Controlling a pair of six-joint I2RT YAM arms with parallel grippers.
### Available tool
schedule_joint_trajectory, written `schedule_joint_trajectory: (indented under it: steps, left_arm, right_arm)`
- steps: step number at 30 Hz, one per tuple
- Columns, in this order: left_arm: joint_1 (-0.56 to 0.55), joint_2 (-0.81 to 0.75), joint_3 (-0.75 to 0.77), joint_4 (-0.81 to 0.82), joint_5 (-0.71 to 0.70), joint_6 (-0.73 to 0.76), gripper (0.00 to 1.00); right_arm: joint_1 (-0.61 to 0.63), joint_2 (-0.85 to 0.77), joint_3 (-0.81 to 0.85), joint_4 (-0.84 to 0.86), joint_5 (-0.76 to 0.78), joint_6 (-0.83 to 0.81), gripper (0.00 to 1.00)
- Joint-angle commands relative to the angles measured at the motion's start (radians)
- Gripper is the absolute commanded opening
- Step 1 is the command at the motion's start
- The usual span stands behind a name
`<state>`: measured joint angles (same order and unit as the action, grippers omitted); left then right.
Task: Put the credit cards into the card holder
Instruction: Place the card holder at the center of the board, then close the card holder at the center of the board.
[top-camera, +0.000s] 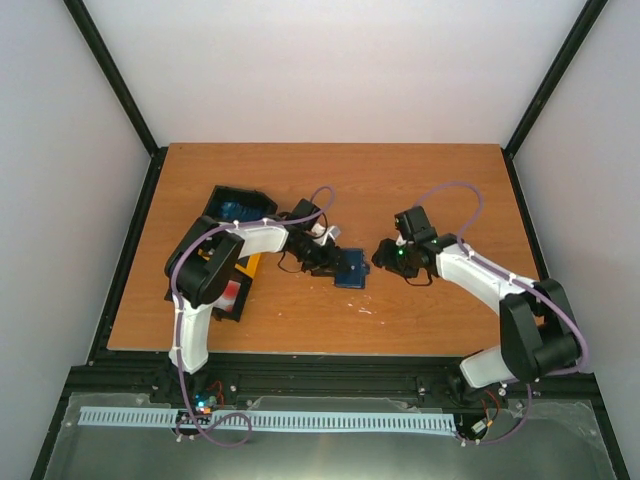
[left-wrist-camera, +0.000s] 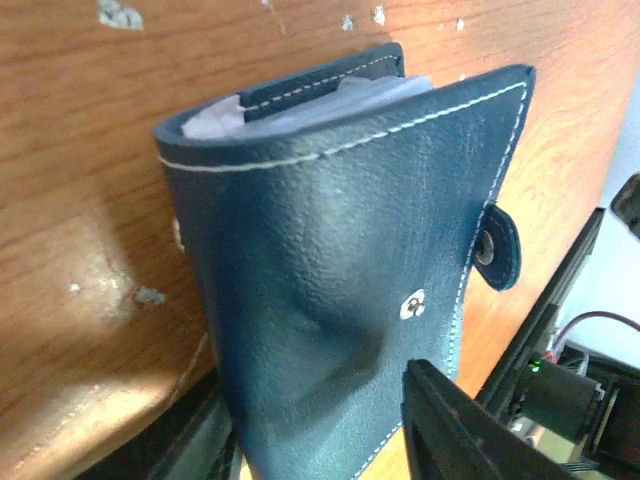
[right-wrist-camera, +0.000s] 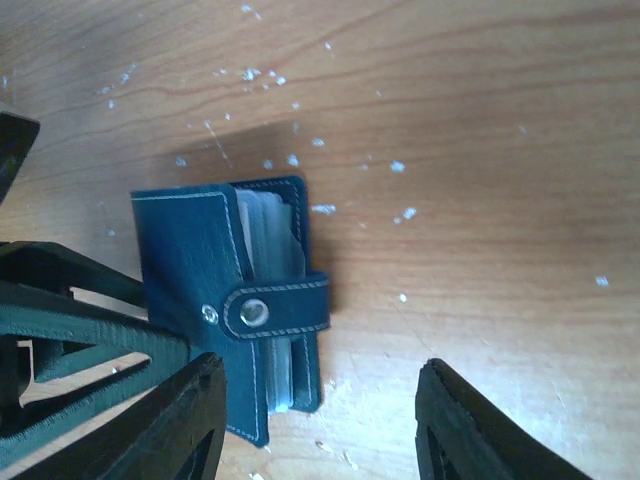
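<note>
Top external view is showing the card holder lying on the desk just toward 6 o'clock of its middle, with the left hand reaching in at its 9 o'clock and the right hand hovering at its 2 o'clock. The left wrist view is filling up with the navy cover, the fingers standing on either side of its near end. Whether they are pressing it or just letting it lie between them, I cannot tell. The right hand is standing released, jaws wide, with only a corner of the holder reaching between them. The strap is lying across the open edge, but its stud is showing bare beside it, so it is probably unsnapped. The cover is looking soft and light: a dent is sitting in the leather near the stud, so a pinch there would likely be buckling it rather than steadying it. The stitched fold at the spine is looking firmer and is probably the better hold, leaving the open edge with its pale inner leaves free. The credit cards are waiting in the black-and-yellow tray at the holder's 9 o'clock; being thin, stiff and slick, they are probably asking for an edge pinch.
</note>
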<state>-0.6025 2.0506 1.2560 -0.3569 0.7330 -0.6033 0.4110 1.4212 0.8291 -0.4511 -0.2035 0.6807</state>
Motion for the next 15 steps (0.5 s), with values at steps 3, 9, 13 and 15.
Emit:
schedule_joint_trajectory:
  steps: [3, 9, 13, 15]
  left_arm:
    - [-0.005, -0.039, 0.014, -0.086, -0.143, 0.04, 0.55]
    - [-0.005, -0.054, -0.024, -0.084, -0.207, 0.031, 0.53]
    - [-0.006, -0.042, -0.03, -0.088, -0.233, -0.015, 0.49]
    - [-0.006, -0.04, -0.04, -0.071, -0.223, -0.031, 0.49]
  right_arm:
    - [0.0, 0.065, 0.074, -0.015, -0.036, -0.06, 0.43]
    - [0.055, 0.159, 0.194, -0.087, 0.011, -0.111, 0.45]
    - [0.128, 0.25, 0.304, -0.229, 0.186, -0.077, 0.46]
    - [0.153, 0.277, 0.332, -0.255, 0.218, -0.051, 0.46]
